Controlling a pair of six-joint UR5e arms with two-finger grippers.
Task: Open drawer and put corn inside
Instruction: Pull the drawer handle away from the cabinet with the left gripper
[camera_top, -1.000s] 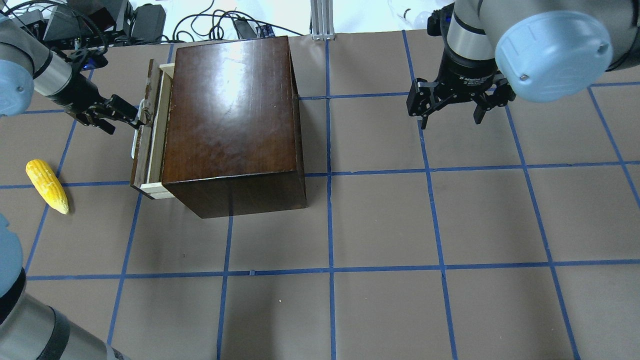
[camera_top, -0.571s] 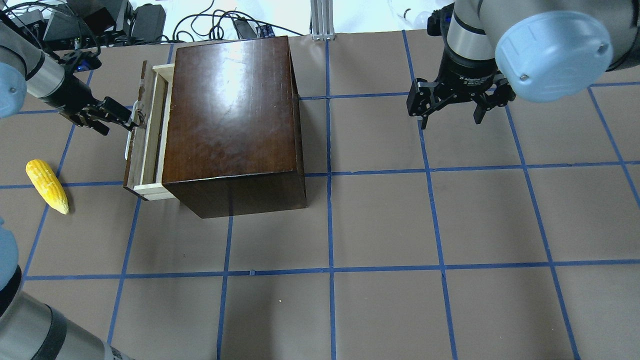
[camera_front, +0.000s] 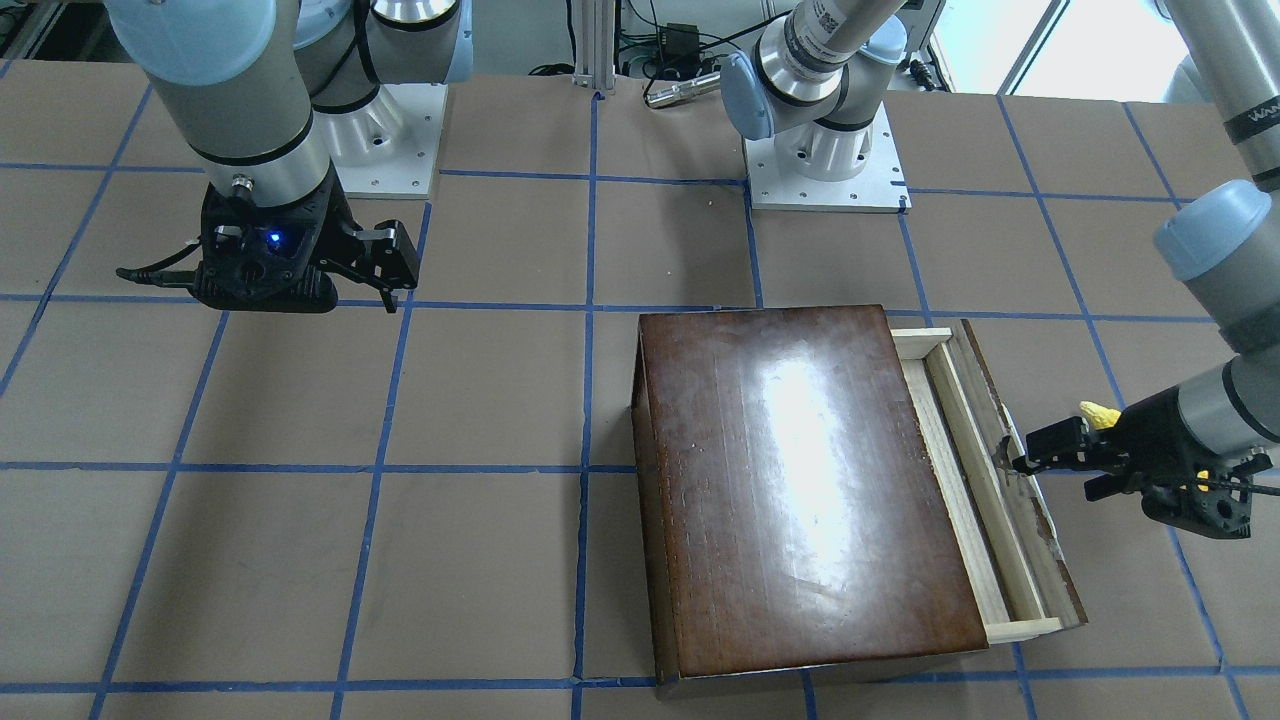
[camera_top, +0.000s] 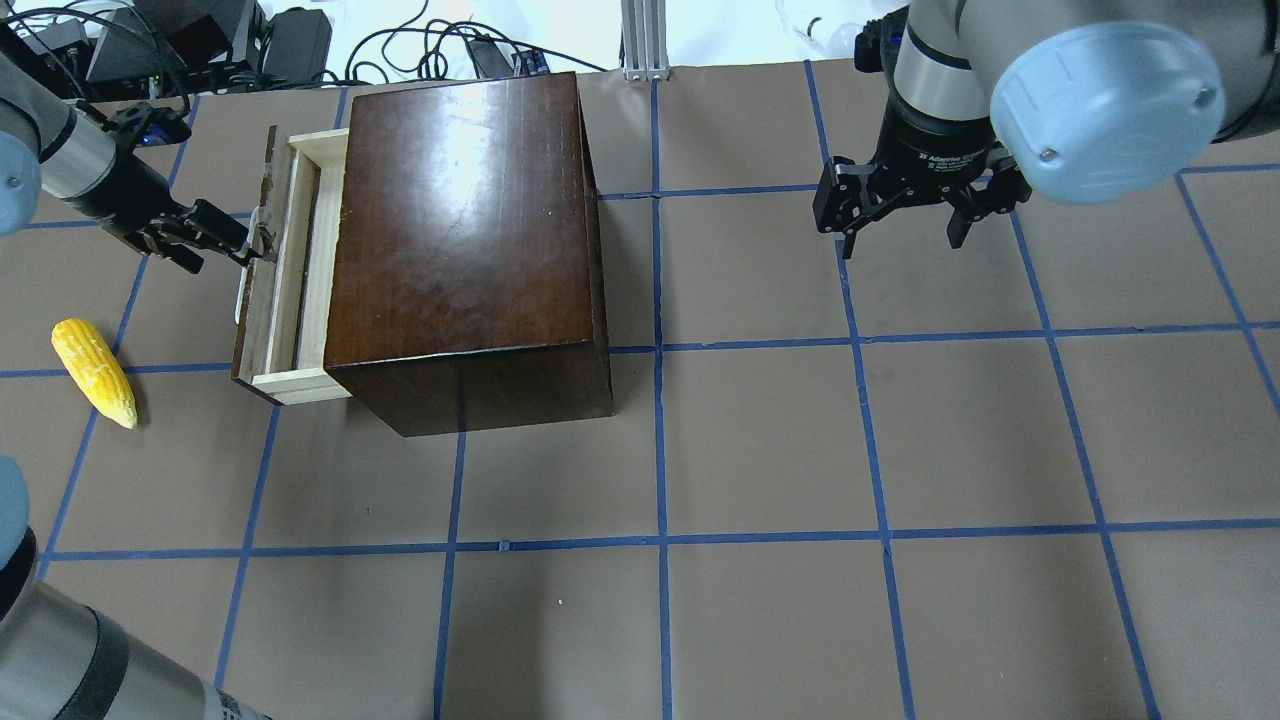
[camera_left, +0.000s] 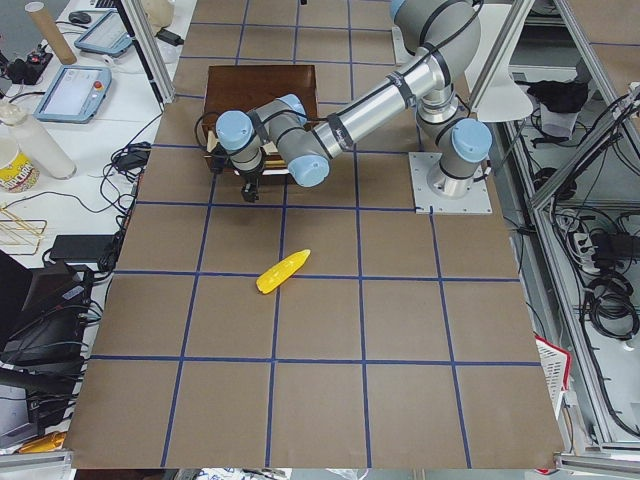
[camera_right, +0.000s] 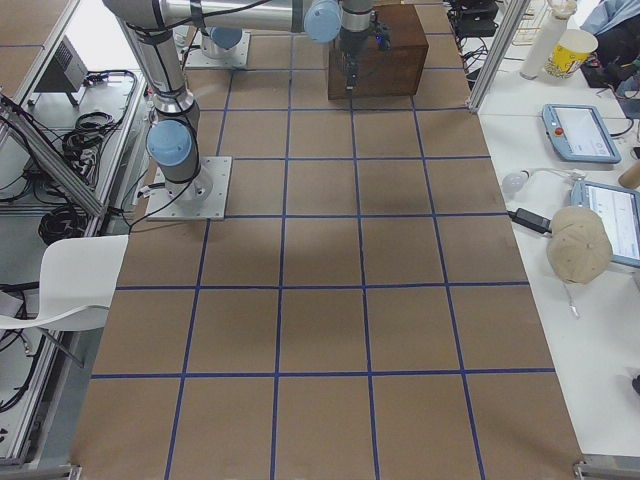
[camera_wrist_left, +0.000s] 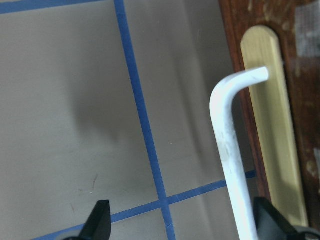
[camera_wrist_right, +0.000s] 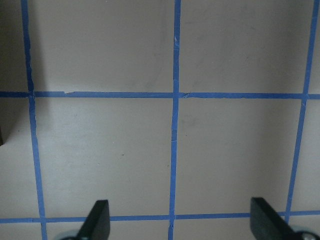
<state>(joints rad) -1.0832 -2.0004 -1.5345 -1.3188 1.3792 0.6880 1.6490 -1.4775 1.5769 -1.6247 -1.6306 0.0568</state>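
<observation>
The drawer (camera_top: 298, 262) is part-way out of the left side of the dark-brown box (camera_top: 460, 230), its pale tray showing. My left gripper (camera_top: 225, 250) is open at the drawer's front; in the left wrist view the cream handle (camera_wrist_left: 227, 140) runs just inside one of the fingers (camera_wrist_left: 267, 220). The drawer (camera_front: 985, 480) and the left gripper (camera_front: 1050, 475) also show in the front view. The corn (camera_top: 95, 372) lies on the table, to the left of the drawer and nearer me, untouched. My right gripper (camera_top: 903, 240) is open and empty, hanging above the table far right of the box.
Cables and electronics (camera_top: 200, 40) lie beyond the table's far edge, with an aluminium post (camera_top: 645, 40) behind the box. The arm bases (camera_front: 825, 160) stand on the robot's side. Brown table with blue tape grid (camera_top: 760, 450) stretches right of the box.
My left gripper has moved left, and the drawer has slid further out of the box with it. The corn and the right arm have not moved.
</observation>
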